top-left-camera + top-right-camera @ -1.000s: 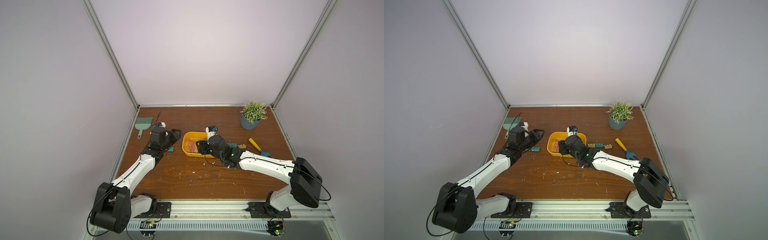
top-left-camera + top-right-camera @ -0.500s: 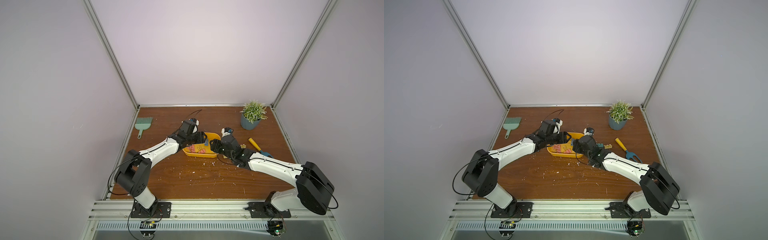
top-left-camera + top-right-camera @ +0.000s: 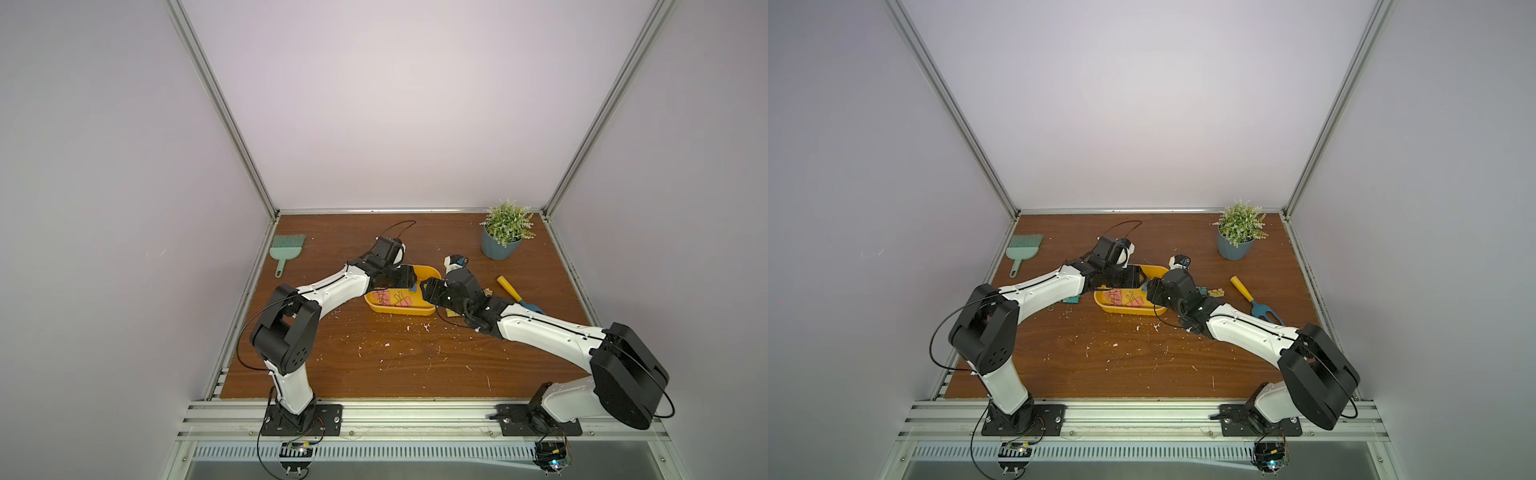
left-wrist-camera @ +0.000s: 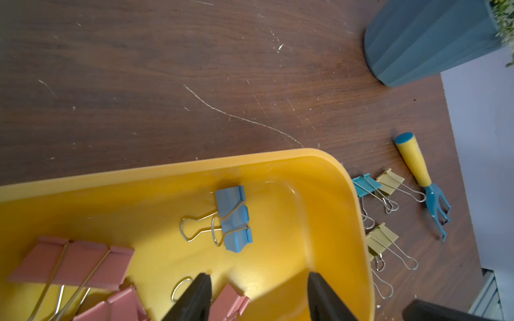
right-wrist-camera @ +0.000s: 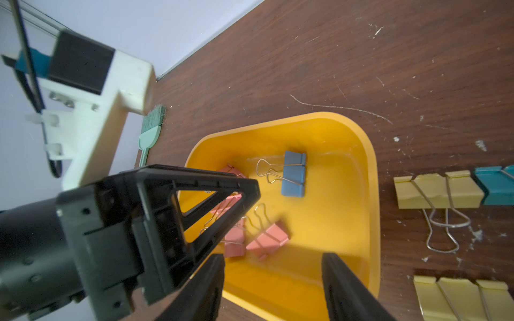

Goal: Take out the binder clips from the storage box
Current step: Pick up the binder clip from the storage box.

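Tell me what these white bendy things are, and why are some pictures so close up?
They are two robot arms fixed at the front edge of a wooden table. Each ends in a pincher with two black fingers. Two pictures look down from above on the whole scene. The close-up ones come from small cameras on the arms' wrists. The job is emptying the yellow storage box. Inside lie a blue clip and several pink clips. Yellow clips and a teal clip already lie outside on the wood. The left gripper and right gripper hover open at the box, holding nothing. A potted plant, a green brush and a toy garden fork are just lying around.
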Robot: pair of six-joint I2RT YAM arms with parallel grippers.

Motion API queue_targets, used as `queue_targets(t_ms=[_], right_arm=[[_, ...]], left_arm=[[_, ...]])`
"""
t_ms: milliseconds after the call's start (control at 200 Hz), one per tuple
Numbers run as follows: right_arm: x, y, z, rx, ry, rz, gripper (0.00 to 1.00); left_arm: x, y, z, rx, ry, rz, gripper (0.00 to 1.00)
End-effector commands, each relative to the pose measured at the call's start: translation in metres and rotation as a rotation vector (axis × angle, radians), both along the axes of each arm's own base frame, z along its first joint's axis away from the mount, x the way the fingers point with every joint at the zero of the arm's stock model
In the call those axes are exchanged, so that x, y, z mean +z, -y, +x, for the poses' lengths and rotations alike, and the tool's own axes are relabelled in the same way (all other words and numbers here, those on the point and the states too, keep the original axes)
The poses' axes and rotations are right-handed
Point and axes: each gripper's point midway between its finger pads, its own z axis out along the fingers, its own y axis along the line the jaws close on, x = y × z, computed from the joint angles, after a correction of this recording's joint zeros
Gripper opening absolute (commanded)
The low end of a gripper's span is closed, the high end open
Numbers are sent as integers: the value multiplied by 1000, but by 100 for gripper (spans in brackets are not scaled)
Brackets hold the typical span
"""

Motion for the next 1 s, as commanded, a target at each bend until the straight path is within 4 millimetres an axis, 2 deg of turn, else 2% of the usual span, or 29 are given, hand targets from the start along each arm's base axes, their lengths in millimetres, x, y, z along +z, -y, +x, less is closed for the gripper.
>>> queue_targets(t_ms=[0,210,465,640,776,896,996], right_arm=[[15,-13,6,35,19,26,62],[11,-19,5,55,1,29,62],[11,-20,6,61,-2,18,62],[11,-19,7,53,0,15,62],[11,-17,7,45,-2,8,62],[11,-14,6,38,-1,4,62],[12,-14,6,34,-1,7,62]], left_arm=[[-6,3,-1,-26,-16,41,57],[-17,2,5,-24,-38,94,51],[-22,-4,21,14,-17,163,53],[-28,7,26,-15,-36,145,43],[-34,8,27,-19,-56,159,38],[-38,7,26,-16,-60,165,37],[-39,5,26,-11,-61,167,28]])
